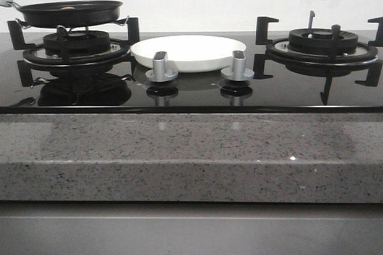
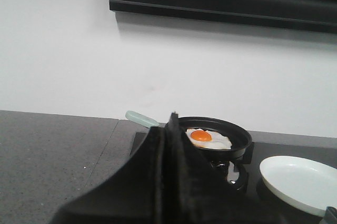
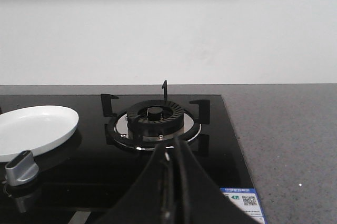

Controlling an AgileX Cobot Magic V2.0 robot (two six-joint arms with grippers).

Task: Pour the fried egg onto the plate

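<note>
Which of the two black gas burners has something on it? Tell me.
The left burner: the black frying pan with the fried egg sits on its grate. The right burner stands bare, beyond the round white plate.

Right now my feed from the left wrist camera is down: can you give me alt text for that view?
A white fried egg with an orange yolk lies in a round black frying pan on a gas burner. A round white plate, nothing on it, sits beside the pan on the black glass hob. The left gripper, its black fingers together, fills the foreground, clear of the pan's pale handle.
</note>
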